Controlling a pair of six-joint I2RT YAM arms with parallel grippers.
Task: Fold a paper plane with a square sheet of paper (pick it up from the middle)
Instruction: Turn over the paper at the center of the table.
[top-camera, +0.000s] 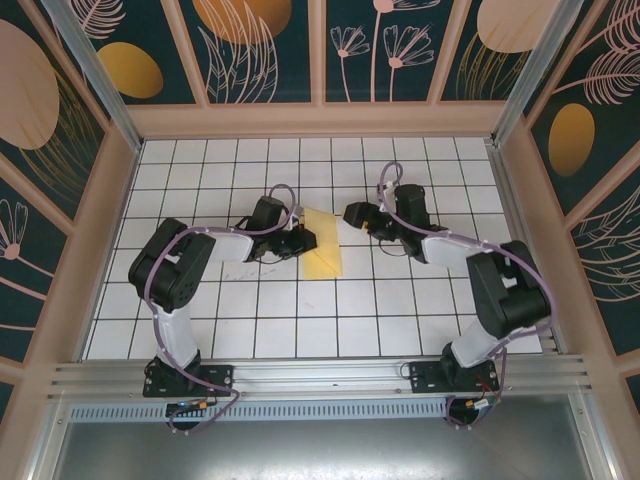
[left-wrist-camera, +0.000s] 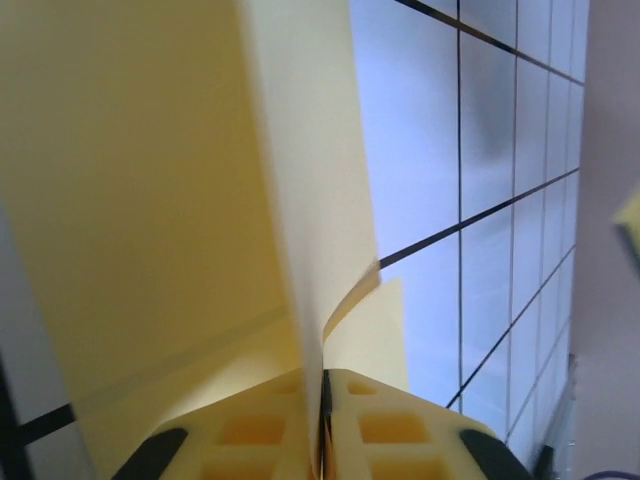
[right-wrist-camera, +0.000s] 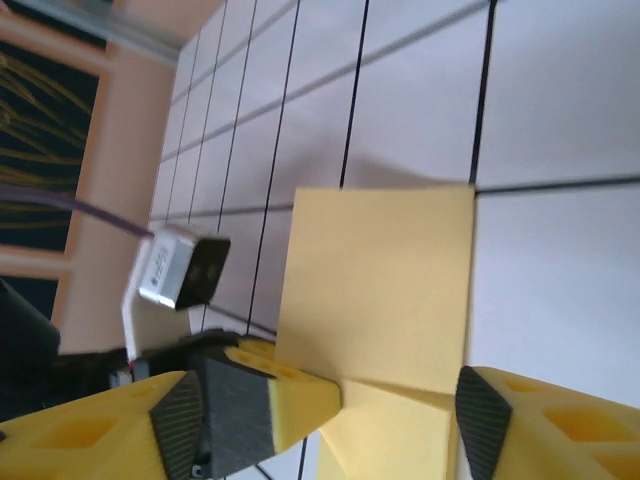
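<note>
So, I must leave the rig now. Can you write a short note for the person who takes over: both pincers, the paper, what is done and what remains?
Left pincer: shut on the sheet of paper, pinching it between its fingers.
Right pincer: open, above the table to the right of the sheet, not gripping.
Paper: near the middle of the table, between the two pincers, partly raised off the tiles.
Done: the paper is picked up and at least one fold seems made.
Left: there is no dart shape yet, so the remaining folds and the centre crease.
</note>
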